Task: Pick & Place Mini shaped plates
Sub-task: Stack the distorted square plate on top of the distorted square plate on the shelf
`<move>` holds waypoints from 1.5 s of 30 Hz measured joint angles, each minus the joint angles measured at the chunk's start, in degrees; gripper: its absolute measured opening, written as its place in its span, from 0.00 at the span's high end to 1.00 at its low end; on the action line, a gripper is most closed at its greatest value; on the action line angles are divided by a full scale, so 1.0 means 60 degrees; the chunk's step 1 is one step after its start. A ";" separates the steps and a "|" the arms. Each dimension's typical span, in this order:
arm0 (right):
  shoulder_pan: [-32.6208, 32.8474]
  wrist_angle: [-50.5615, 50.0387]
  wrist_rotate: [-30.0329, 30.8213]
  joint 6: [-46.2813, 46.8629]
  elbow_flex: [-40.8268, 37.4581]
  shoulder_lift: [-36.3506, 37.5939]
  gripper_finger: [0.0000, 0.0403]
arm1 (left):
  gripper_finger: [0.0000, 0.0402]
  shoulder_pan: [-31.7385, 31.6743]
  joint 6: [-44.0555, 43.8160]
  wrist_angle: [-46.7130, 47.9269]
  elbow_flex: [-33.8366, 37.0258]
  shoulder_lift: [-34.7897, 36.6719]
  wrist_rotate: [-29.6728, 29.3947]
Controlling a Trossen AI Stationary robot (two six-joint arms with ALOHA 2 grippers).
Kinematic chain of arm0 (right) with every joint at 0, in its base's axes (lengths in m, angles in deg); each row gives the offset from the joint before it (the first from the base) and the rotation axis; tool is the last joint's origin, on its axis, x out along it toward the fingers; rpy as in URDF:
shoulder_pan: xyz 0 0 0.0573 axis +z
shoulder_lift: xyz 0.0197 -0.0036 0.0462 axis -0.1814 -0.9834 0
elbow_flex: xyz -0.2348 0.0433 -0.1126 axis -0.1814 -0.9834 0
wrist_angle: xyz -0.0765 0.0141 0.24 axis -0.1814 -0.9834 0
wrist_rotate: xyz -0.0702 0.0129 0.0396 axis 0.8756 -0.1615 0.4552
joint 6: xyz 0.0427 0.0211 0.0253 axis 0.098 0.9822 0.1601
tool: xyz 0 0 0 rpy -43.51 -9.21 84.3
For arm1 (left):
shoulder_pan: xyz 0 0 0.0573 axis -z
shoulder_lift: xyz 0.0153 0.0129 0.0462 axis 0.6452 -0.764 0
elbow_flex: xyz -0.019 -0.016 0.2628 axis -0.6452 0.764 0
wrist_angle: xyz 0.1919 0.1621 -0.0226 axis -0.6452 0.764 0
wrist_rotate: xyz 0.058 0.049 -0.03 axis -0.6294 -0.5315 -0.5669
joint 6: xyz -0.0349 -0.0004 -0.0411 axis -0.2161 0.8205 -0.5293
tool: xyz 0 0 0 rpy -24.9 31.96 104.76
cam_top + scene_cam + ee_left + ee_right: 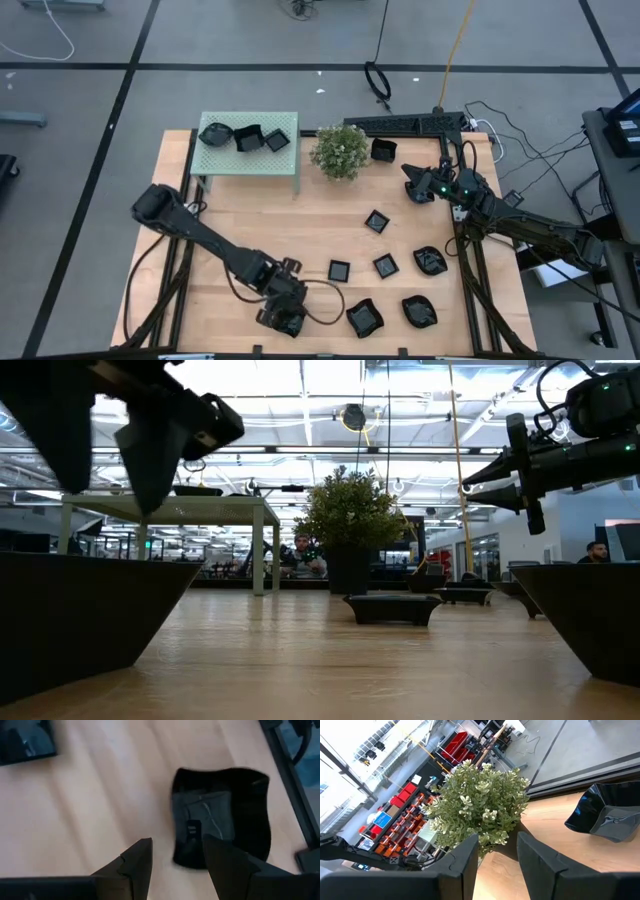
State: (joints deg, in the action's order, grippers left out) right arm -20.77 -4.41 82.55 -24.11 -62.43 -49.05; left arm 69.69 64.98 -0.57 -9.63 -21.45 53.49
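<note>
**Inspector A:** Where the table's near edge runs, we find the left gripper (283, 318) low over the wood, its fingers (135, 865) spread with nothing between them. One wavy-rimmed plate (220, 815) lies just ahead of the fingertips in the left wrist view, slightly off to one side and not yet between them. We judge it to be the plate (364, 318) just under that gripper in the high view.

**Inspector B:** We agree. We judge that the coming move turns on that small offset: the gripper must shift toward the plate's near rim before closing. The left arm is plainly the nearer one. The plate shows no marked long axis.

**Inspector A:** Room is tight near the table's front edge (330, 350), and another wavy plate (419, 312) sits near by on the far side. Toward the middle we note small square plates (339, 270), well apart from one another, with bare wood between.

**Inspector B:** Farther back, the right gripper (412, 184) hovers empty beside the potted plant (340, 150), fingers apart, a plate (384, 150) between plant and arm.

**Inspector A:** Farthest left, the green stand (250, 165) carries three plates (245, 136); we take it for the placing spot, with clear wood on the way.
</note>
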 joint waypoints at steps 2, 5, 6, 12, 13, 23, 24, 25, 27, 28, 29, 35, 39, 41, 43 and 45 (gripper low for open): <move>0.0000 -0.0001 0.0002 -0.0001 0.0000 0.0000 0.69 | 0.55 0.0067 -0.0026 -0.0330 0.0000 -0.0275 0.0178; -0.0003 -0.0001 0.0002 0.0001 -0.0001 0.0000 0.69 | 0.55 0.0043 -0.0191 -0.0799 0.0000 -0.0604 0.0257; -0.0003 -0.0002 0.0002 0.0002 -0.0004 0.0000 0.69 | 0.55 0.0028 -0.0193 -0.0909 0.0000 -0.0692 0.0240; -0.0004 0.0002 0.0002 -0.0001 -0.0002 0.0000 0.69 | 0.55 -0.0038 -0.0484 -0.1294 0.0000 -0.1315 0.0097; -0.0002 0.0004 0.0000 0.0002 0.0000 0.0000 0.69 | 0.55 -0.0021 -0.0520 -0.1296 0.0000 -0.1338 0.0097; -0.0004 0.0005 0.0002 -0.0001 0.0000 -0.0001 0.69 | 0.91 0.0148 -0.0971 -0.1303 0.0000 -0.1262 0.0299; 0.0000 0.0002 0.0002 0.0002 -0.0003 0.0000 0.69 | 0.95 0.0118 -0.1008 -0.1308 0.0000 -0.1263 0.0421; -0.0004 0.0005 0.0002 0.0002 -0.0004 0.0000 0.69 | 0.97 0.0095 -0.1094 -0.1309 0.0000 -0.1255 0.0529; -0.0001 0.0006 0.0000 0.0001 0.0000 -0.0003 0.69 | 0.97 0.0035 -0.1200 -0.1293 0.0000 -0.1240 0.0764; -0.0001 0.0003 0.0002 -0.0002 0.0000 -0.0001 0.69 | 0.97 0.0013 -0.1202 -0.1230 0.0000 -0.1199 0.0779; -0.0001 0.0005 0.0002 -0.0002 -0.0002 -0.0001 0.69 | 0.97 -0.0021 -0.1202 -0.1163 0.0000 -0.1117 0.0782; -0.0003 0.0006 0.0002 -0.0002 0.0000 -0.0003 0.69 | 0.98 -0.0592 -0.0899 -0.0619 0.0000 -0.0046 0.0712; -0.0004 0.0006 0.0001 0.0002 -0.0003 0.0000 0.69 | 0.99 -0.1165 -0.0858 -0.0271 0.0000 0.1054 0.0047; 0.0000 0.0006 0.0002 0.0002 0.0000 0.0000 0.69 | 0.98 -0.1509 -0.1050 -0.0004 0.0000 0.1621 -0.0562; 0.0000 -0.0001 -0.0003 0.0001 0.0000 0.0000 0.69 | 0.97 -0.1893 -0.1105 0.0259 0.0000 0.2176 -0.1317; 0.0000 0.0002 0.0002 0.0000 0.0000 -0.0004 0.69 | 0.97 -0.2280 -0.0974 0.0494 0.0000 0.2725 -0.2052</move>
State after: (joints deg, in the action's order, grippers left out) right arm -20.77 -4.40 82.56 -24.11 -62.43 -49.07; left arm 56.01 59.14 2.39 -9.63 -5.10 41.18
